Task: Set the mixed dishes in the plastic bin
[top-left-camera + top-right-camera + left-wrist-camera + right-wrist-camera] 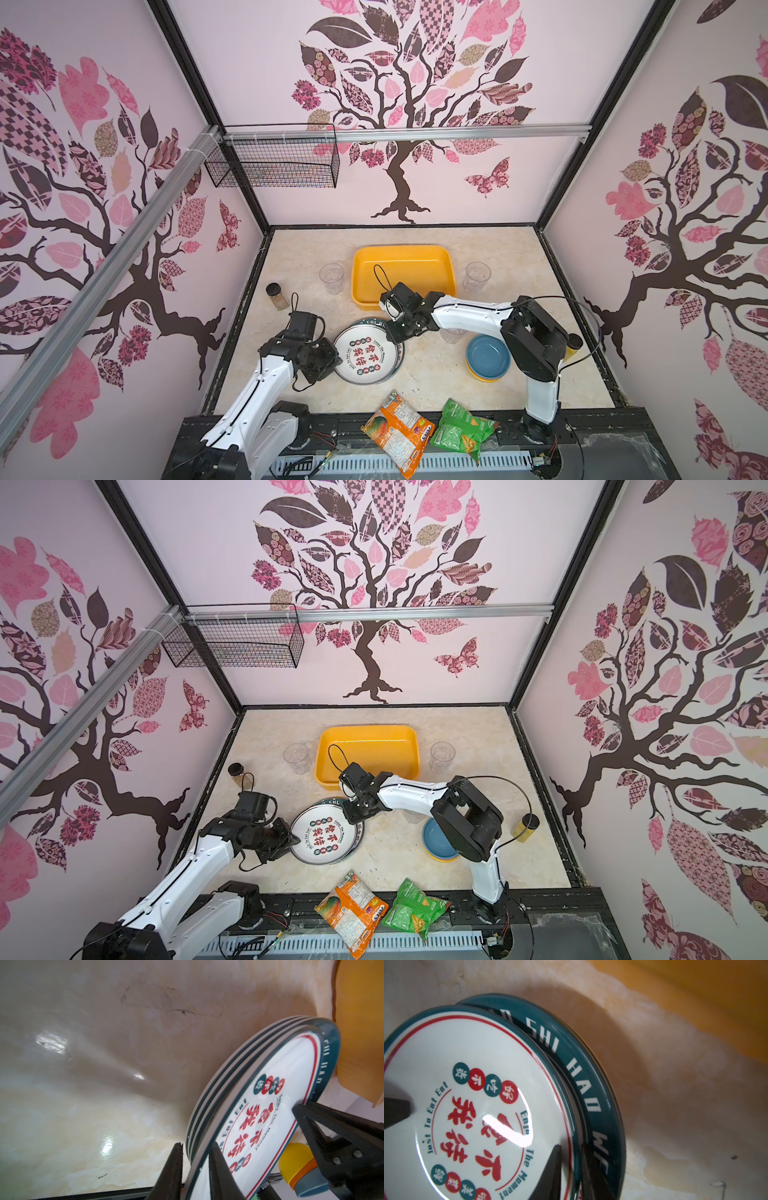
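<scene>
Top plate on stack, middle of desk, just near of plastic bin. Left fingers clamp its left rim; right fingers its far-right rim. Likely stiff, glazed, slippery, breakable, fairly heavy: hold rim deep, keep level.

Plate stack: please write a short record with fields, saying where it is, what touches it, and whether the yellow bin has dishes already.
Plate stack: on the table, on the near side of the bin
Top plate: white, red characters, sits offset from the plate below
Left claw: straddles the plates' edge; grip unclear
Right claw: straddles the top plate's rim; grip unclear
Bin: no dishes visible inside
</scene>
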You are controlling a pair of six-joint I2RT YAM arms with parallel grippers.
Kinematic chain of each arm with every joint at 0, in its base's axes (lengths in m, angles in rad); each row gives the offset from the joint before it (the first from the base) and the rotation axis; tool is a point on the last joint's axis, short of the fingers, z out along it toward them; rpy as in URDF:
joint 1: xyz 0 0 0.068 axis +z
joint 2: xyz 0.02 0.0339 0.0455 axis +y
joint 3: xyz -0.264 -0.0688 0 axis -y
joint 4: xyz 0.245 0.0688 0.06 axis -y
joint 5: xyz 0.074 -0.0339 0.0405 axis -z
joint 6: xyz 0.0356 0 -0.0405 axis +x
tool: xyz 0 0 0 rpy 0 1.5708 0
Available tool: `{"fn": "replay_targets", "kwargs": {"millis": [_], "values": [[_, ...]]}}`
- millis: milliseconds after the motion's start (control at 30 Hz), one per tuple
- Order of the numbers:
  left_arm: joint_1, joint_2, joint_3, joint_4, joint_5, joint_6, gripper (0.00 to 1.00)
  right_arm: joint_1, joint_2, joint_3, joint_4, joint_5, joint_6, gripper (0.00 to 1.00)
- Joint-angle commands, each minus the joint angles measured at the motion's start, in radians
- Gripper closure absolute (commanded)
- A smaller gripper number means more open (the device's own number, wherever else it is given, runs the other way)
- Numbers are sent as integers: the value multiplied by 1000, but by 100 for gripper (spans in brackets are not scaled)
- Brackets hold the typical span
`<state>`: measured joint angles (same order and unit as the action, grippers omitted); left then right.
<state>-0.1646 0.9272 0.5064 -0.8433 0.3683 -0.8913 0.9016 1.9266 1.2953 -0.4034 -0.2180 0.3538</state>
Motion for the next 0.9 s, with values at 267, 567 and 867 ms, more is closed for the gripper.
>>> {"fn": "replay_targets", "kwargs": {"millis": [267, 567, 867], "values": [[-5, -15, 12, 3, -14, -14, 96, 25, 14, 2, -14, -52, -12, 78], [-5, -51, 51, -18, -31, 2, 100, 23, -59, -12, 9, 2, 16, 66], [-5, -106, 97, 1, -21, 5, 100, 7, -205, -30, 44, 84, 45, 60]]}}
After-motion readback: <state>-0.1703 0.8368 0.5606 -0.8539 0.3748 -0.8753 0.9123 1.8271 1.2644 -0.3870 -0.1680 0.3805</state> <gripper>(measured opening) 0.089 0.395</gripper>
